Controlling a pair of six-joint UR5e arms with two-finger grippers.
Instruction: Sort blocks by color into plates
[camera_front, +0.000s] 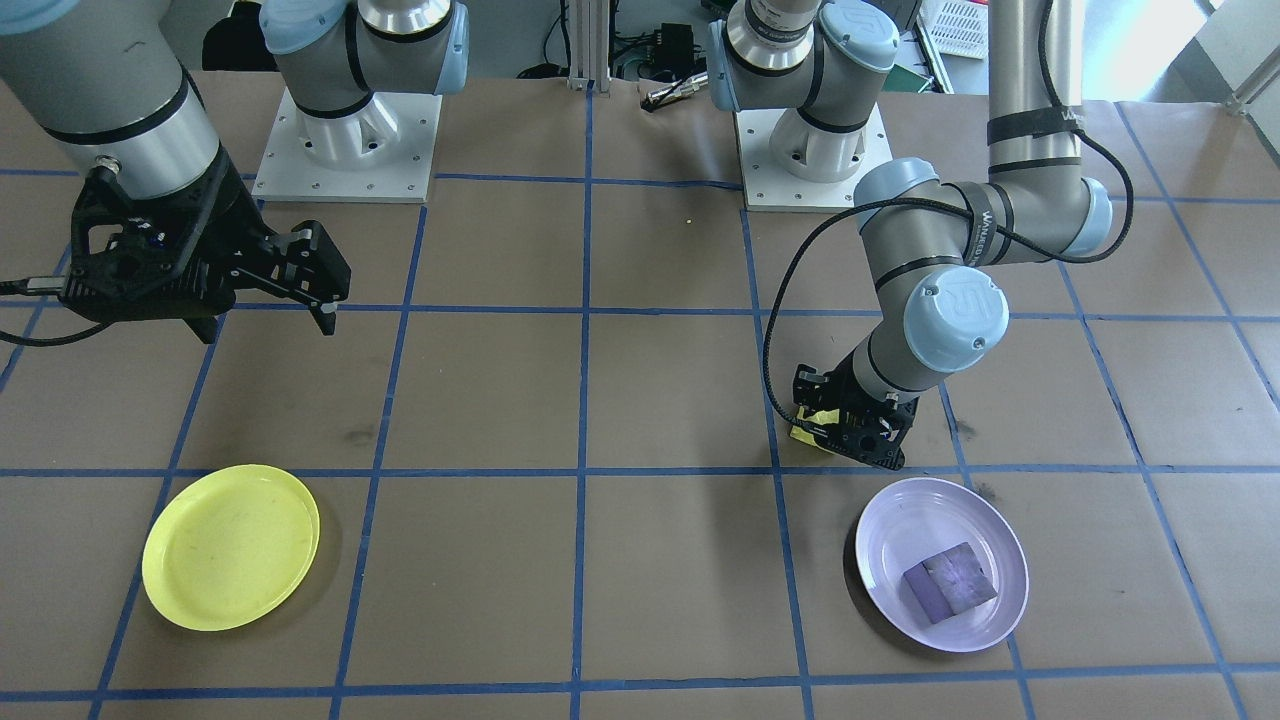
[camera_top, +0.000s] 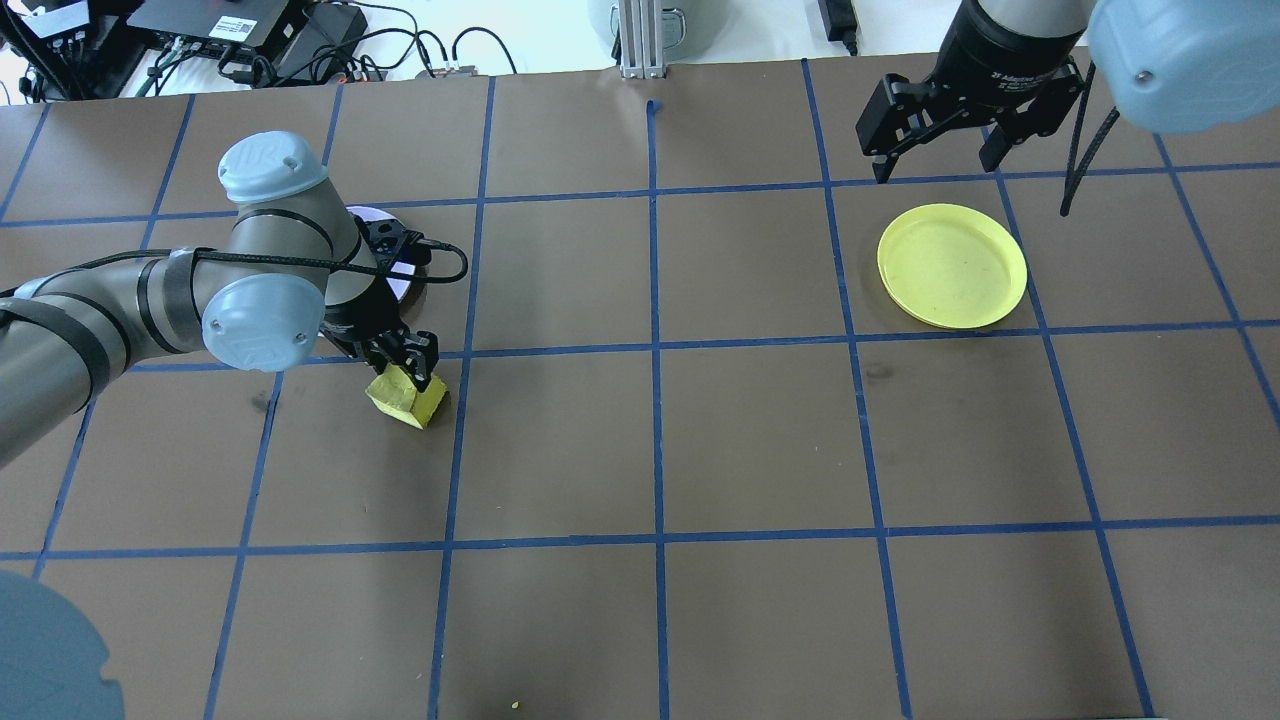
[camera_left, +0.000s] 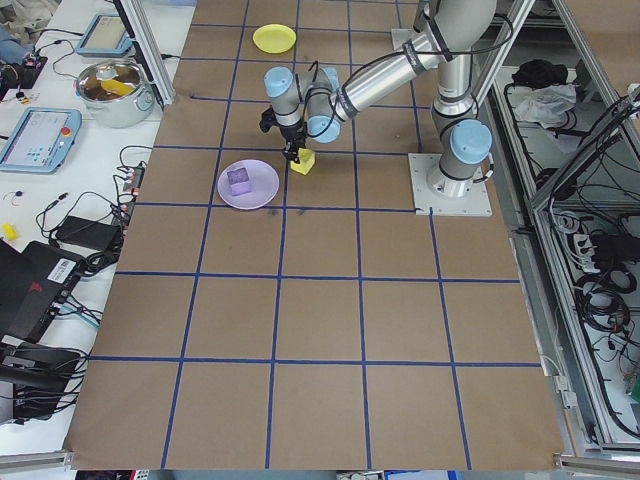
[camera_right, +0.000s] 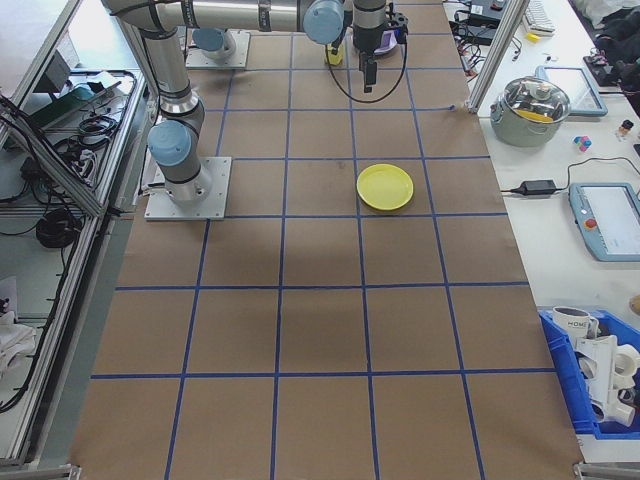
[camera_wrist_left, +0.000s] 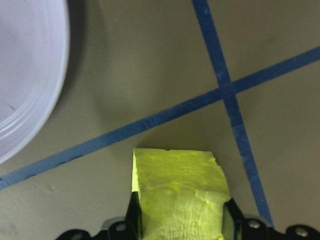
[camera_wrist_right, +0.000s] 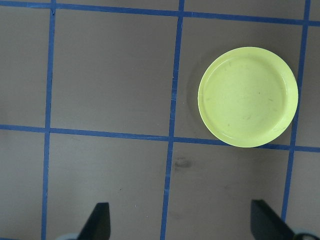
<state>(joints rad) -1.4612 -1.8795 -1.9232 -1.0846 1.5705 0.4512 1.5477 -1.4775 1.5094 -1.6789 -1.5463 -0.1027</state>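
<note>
Purple block (camera_front: 950, 582) sits in your lavender plate (camera_front: 885, 590); left gripper (camera_top: 405, 368) pinches yellow block (camera_top: 408, 398); yellow plate (camera_top: 952, 265) awaits; right gripper (camera_top: 938, 140) spread.

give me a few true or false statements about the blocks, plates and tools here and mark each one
1. The purple block lies in the lavender plate. True.
2. The yellow plate already holds a block. False: it holds nothing.
3. The left tool is closed on the yellow block. True.
4. The right tool grips the purple block. False: its fingers stand apart with nothing between them, above the table near the yellow plate.
5. The yellow block sits beside the yellow plate. False: it is close to the lavender plate, far across the table from the yellow one.
</note>
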